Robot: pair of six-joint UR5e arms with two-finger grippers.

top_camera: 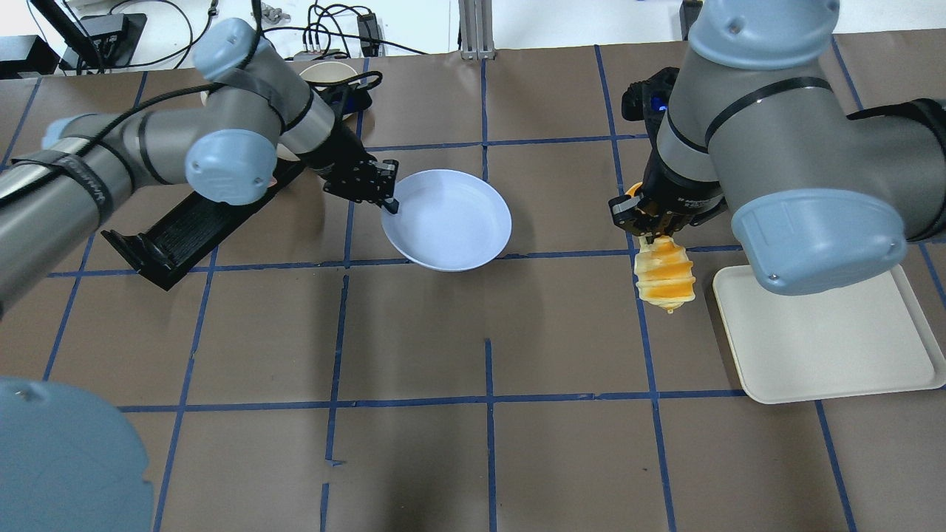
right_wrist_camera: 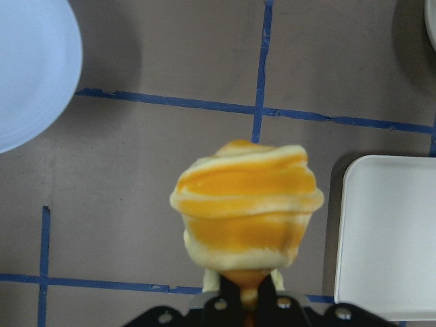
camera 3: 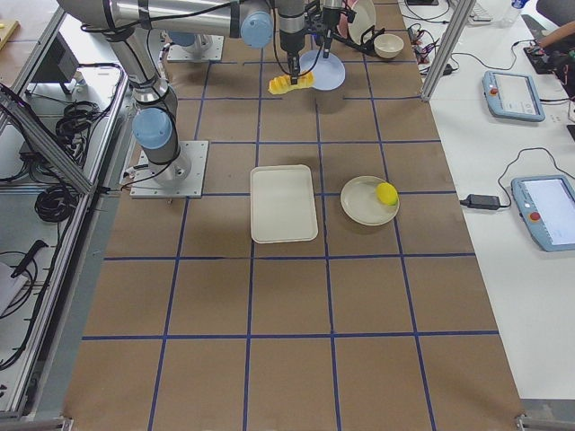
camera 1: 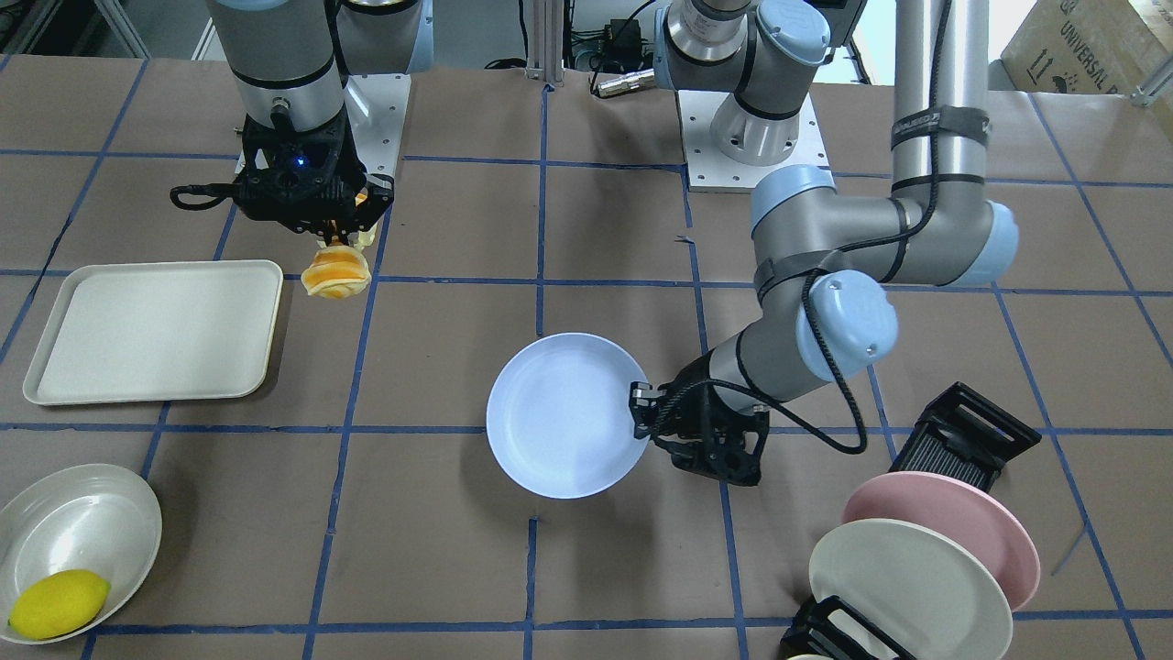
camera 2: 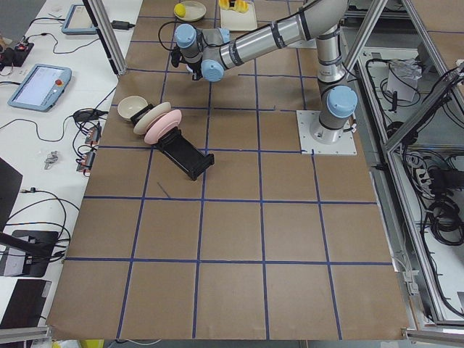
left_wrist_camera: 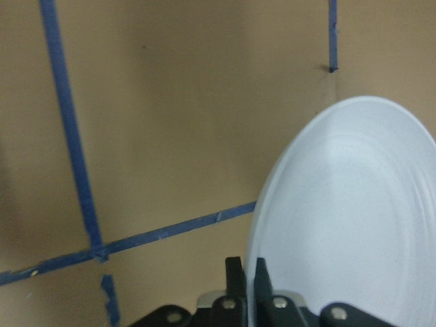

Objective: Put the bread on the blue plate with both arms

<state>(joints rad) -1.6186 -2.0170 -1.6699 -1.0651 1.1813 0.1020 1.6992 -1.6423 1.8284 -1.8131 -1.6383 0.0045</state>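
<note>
My right gripper (top_camera: 654, 233) is shut on the middle of the bread (top_camera: 663, 272), an orange and cream ridged loaf that is held level above the table beside the cream tray; it also shows in the front view (camera 1: 335, 270) and the right wrist view (right_wrist_camera: 245, 211). My left gripper (top_camera: 389, 201) is shut on the rim of the blue plate (top_camera: 451, 218), holding it near the table's middle. The left wrist view shows the plate's rim (left_wrist_camera: 272, 204) pinched between the fingers (left_wrist_camera: 235, 279). The plate (camera 1: 564, 414) is empty. The bread is well to the side of the plate.
A cream rectangular tray (top_camera: 831, 340) lies by the right arm. A white bowl (camera 1: 73, 527) holds a yellow lemon (camera 1: 57, 603). A black rack (camera 1: 962, 440) holds a pink plate (camera 1: 953, 522) and a cream-white plate (camera 1: 907, 577) near the left arm.
</note>
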